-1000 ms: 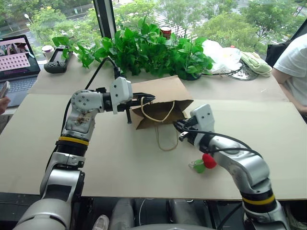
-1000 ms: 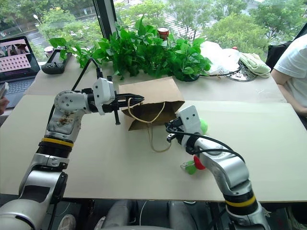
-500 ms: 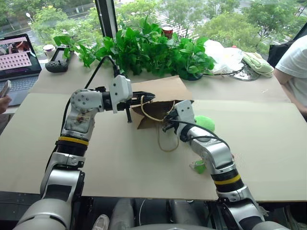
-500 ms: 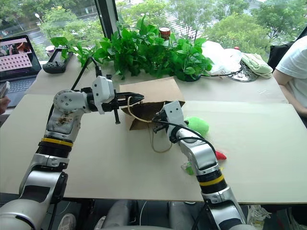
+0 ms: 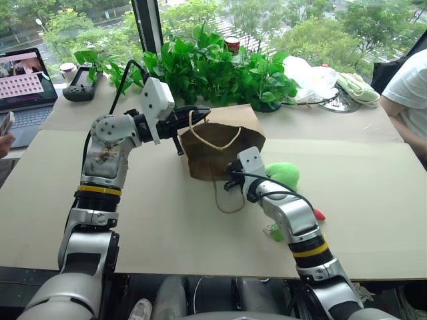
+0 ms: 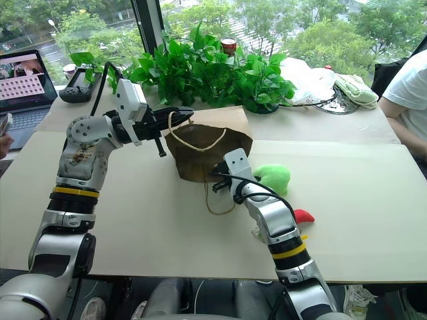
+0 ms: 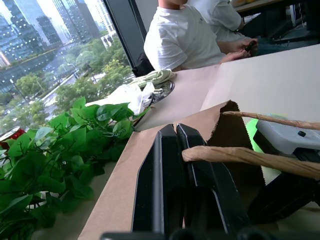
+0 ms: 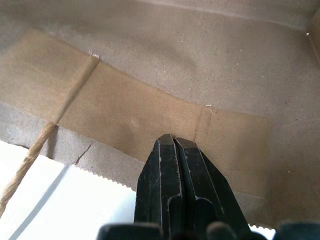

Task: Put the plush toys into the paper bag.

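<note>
head stereo: high, fwd-down over table | wrists: close-up along tools, both on paper bag

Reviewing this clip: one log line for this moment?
left claw: shut on paper bag | right claw: shut, at bag mouth | plush toys: on table

Both arms were silver-grey metal with rounded joint housings; each forearm carried a black band edged with a yellow ring; white box-shaped wrist modules sat behind the black fingers of the left end effector and the right end effector; black cables looped along both arms; brownish smudges marked the left elbow housing.
</note>
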`<action>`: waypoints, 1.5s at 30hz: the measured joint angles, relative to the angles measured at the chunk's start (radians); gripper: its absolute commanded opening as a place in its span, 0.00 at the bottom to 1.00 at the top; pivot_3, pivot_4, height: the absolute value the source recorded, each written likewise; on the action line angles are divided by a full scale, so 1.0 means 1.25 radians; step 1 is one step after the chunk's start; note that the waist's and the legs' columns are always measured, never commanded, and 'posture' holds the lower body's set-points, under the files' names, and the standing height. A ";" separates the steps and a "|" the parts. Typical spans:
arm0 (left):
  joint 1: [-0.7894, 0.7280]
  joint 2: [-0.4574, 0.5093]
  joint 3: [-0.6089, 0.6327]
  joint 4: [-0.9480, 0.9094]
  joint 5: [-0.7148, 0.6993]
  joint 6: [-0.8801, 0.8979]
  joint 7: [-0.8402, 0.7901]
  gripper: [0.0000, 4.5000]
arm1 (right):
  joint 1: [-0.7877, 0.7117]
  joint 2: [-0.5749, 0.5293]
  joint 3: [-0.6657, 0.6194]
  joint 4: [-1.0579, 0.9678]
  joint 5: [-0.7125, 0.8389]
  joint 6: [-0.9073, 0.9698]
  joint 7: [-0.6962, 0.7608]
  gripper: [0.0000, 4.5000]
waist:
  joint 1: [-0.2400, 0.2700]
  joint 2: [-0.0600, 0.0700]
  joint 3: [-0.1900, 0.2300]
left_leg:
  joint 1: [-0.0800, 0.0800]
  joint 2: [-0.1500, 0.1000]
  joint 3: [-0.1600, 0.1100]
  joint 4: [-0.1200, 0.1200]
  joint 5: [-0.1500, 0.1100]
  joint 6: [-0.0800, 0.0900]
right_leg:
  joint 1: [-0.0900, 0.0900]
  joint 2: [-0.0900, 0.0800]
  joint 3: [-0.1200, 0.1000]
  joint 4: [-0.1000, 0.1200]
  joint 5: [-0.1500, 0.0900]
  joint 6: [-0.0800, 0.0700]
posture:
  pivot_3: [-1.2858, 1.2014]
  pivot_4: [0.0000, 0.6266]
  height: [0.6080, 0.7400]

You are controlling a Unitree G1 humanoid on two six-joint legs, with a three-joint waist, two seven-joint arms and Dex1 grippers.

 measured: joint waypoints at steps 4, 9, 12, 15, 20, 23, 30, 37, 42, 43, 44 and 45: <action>0.000 0.000 0.000 -0.013 0.000 0.012 0.005 0.00 | 0.000 0.000 0.000 -0.004 -0.009 0.005 0.007 0.01 | 0.000 0.000 0.000 | 0.000 0.000 0.000 0.000 0.000 0.000 | 0.000 0.000 0.000 0.000 0.000 0.000 | 0.52 0.24 1.00; 0.002 -0.003 0.000 -0.029 0.000 0.029 0.010 0.00 | 0.004 0.013 -0.044 -0.078 0.025 0.038 0.025 0.01 | 0.001 0.000 0.000 | -0.001 0.000 0.000 0.000 0.000 0.000 | -0.001 0.000 0.000 0.000 0.000 0.000 | 0.52 0.24 1.00; 0.005 -0.007 -0.001 -0.033 0.000 0.031 0.011 0.00 | 0.007 0.008 -0.085 -0.159 0.056 0.085 0.034 0.01 | 0.001 0.000 0.000 | -0.001 0.000 0.000 0.000 0.000 0.000 | -0.001 0.000 0.000 0.000 0.000 0.000 | 0.52 0.24 1.00; 0.006 -0.009 -0.001 -0.034 0.000 0.031 0.012 0.00 | 0.023 -0.002 -0.141 -0.258 0.097 0.144 0.040 0.18 | 0.002 0.000 0.000 | -0.001 0.000 0.000 0.000 0.000 0.000 | -0.001 0.000 0.000 0.000 0.000 0.000 | 0.52 0.24 1.00; 0.007 -0.011 -0.001 -0.034 0.000 0.030 0.012 0.00 | 0.057 -0.038 -0.227 -0.384 0.162 0.239 0.053 0.58 | 0.002 0.000 0.000 | -0.001 0.000 0.000 0.000 0.000 0.000 | -0.001 0.000 0.000 0.000 0.000 0.000 | 0.52 0.24 1.00; 0.007 -0.012 -0.001 -0.033 0.001 0.030 0.011 0.00 | 0.066 -0.076 -0.281 -0.420 0.184 0.281 0.057 0.80 | 0.002 0.000 0.000 | -0.001 0.000 0.000 0.000 0.000 0.000 | -0.001 0.000 0.000 -0.001 0.000 0.000 | 0.52 0.24 1.00; 0.007 -0.013 -0.001 -0.030 0.001 0.029 0.010 0.00 | 0.102 -0.175 -0.352 -0.402 0.155 0.323 0.023 0.99 | 0.000 0.000 0.000 | -0.001 0.000 0.000 -0.001 0.000 0.000 | -0.001 0.000 0.000 -0.001 0.000 0.000 | 0.52 0.24 1.00; 0.007 -0.014 -0.002 -0.028 0.001 0.027 0.009 0.00 | 0.149 -0.153 -0.310 -0.353 0.129 0.338 -0.007 0.99 | -0.001 0.000 0.000 | -0.001 0.000 0.000 -0.001 0.000 0.000 | -0.001 0.000 0.000 -0.001 0.000 0.000 | 0.52 0.24 1.00; 0.007 -0.014 -0.006 -0.027 0.003 0.015 0.003 0.00 | 0.147 -0.111 -0.308 -0.338 0.130 0.335 -0.016 0.94 | 0.000 0.000 0.000 | -0.001 0.000 0.000 -0.001 0.000 0.000 | 0.000 0.000 0.000 -0.001 0.000 0.000 | 0.52 0.24 1.00; 0.007 -0.014 -0.009 -0.027 0.003 0.011 0.002 0.00 | 0.146 -0.103 -0.307 -0.335 0.130 0.333 -0.016 0.88 | 0.000 0.000 0.000 | 0.000 0.000 0.000 -0.001 0.000 0.000 | 0.000 0.000 0.000 -0.001 0.000 0.000 | 0.52 0.24 1.00; 0.007 -0.014 -0.013 -0.027 0.003 0.008 0.001 0.00 | 0.146 -0.098 -0.306 -0.333 0.130 0.330 -0.016 0.84 | 0.000 0.000 0.000 | 0.000 0.000 0.000 -0.001 0.000 0.000 | 0.000 0.000 0.000 -0.001 0.000 0.000 | 0.52 0.24 1.00; 0.008 -0.014 -0.015 -0.027 0.003 0.007 0.001 0.00 | 0.146 -0.094 -0.305 -0.333 0.131 0.326 -0.015 0.76 | 0.000 0.000 0.000 | -0.001 0.000 0.000 -0.001 0.000 0.000 | 0.000 0.000 0.000 -0.001 0.000 0.000 | 0.52 0.24 1.00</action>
